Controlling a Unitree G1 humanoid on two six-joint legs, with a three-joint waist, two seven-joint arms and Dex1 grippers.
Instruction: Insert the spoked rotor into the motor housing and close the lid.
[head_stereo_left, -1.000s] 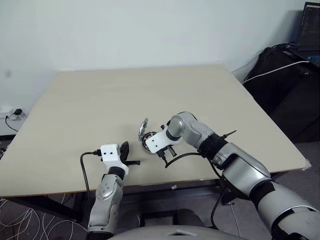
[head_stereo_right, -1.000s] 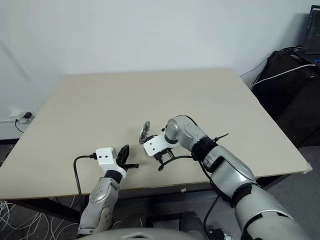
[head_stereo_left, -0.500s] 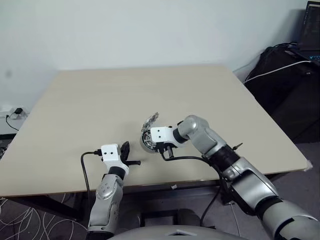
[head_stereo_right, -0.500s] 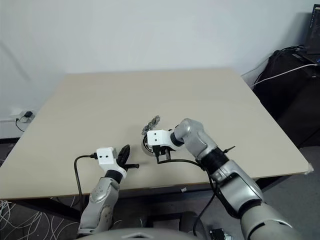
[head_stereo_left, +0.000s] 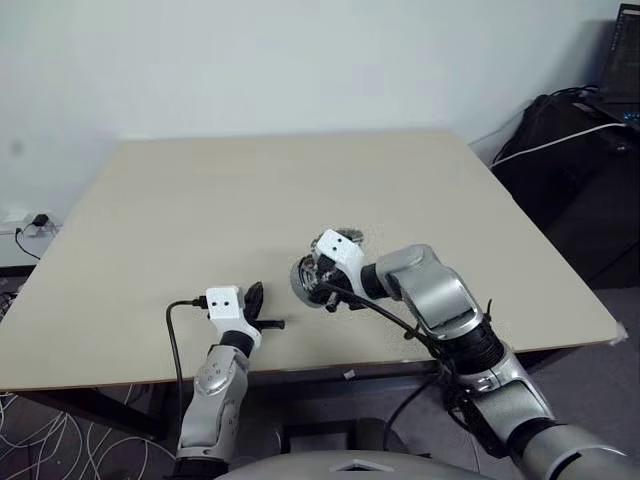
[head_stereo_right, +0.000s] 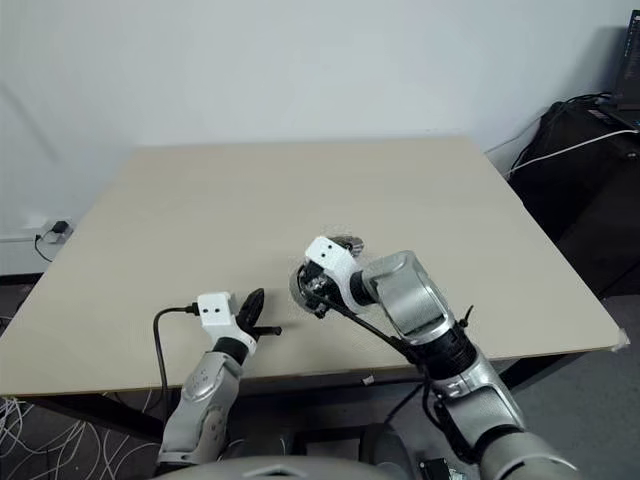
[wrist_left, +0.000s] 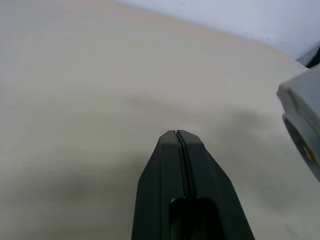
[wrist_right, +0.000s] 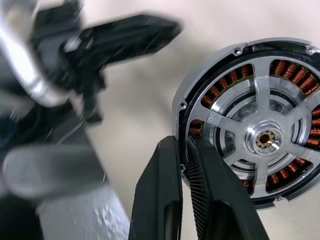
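Observation:
My right gripper (wrist_right: 182, 146) is shut on the rim of the motor housing (wrist_right: 196, 80), a dark-rimmed round part with copper windings. The spoked rotor (wrist_right: 263, 139) sits inside it, its silver spokes lying over the windings. From the head, the housing (head_stereo_left: 303, 281) hangs tilted just above the table near the front, at the tips of my right gripper (head_stereo_left: 312, 286). My left gripper (head_stereo_left: 256, 294) hovers a short way to its left, shut and empty; the fingers (wrist_left: 178, 150) are pressed together. The lid is out of view.
The beige table (head_stereo_left: 200, 200) spreads wide behind and to both sides, with its front edge (head_stereo_left: 120, 375) close under my hands. A black bag with a white cable (head_stereo_left: 560, 140) stands beyond the right edge. A wall outlet (head_stereo_left: 30, 226) is at far left.
My right wrist rolled over and lifted, carrying the housing up and slightly toward me. The left gripper stayed where it was.

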